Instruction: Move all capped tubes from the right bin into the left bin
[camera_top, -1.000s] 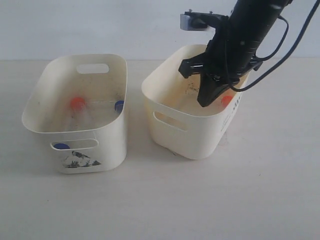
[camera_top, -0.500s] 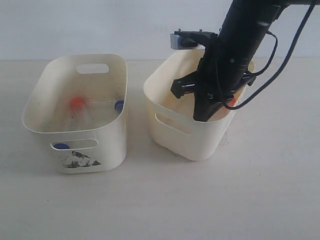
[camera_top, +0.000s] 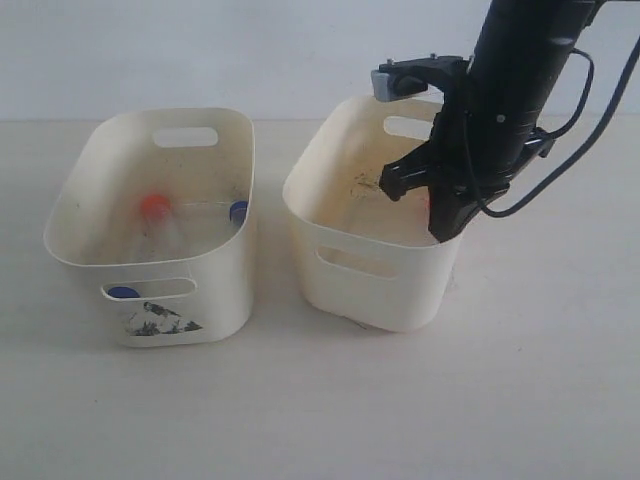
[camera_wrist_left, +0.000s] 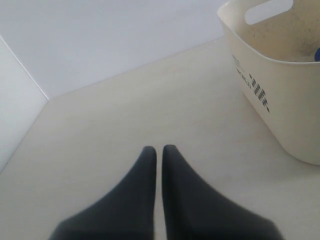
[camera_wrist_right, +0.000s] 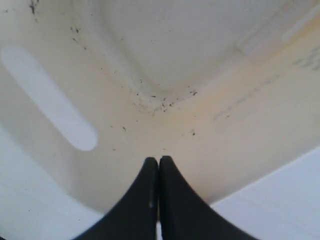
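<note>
Over the right bin (camera_top: 370, 290), the right pincer (camera_top: 449, 230) is clenched on nothing; the left pincer (camera_wrist_left: 159, 150), also clenched, hangs above the table (camera_wrist_left: 100, 125).

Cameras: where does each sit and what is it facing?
Exterior view: raised, looking down on the left bin, right bin and right arm.
Left wrist view: wrist-mounted, looking past the shut left gripper, across the table to a printed bin; which one is unclear.
Right wrist view: wrist-mounted, looking past the shut right gripper, into the right bin's stained corner.
Shared: exterior and right wrist both show the right bin.
</note>
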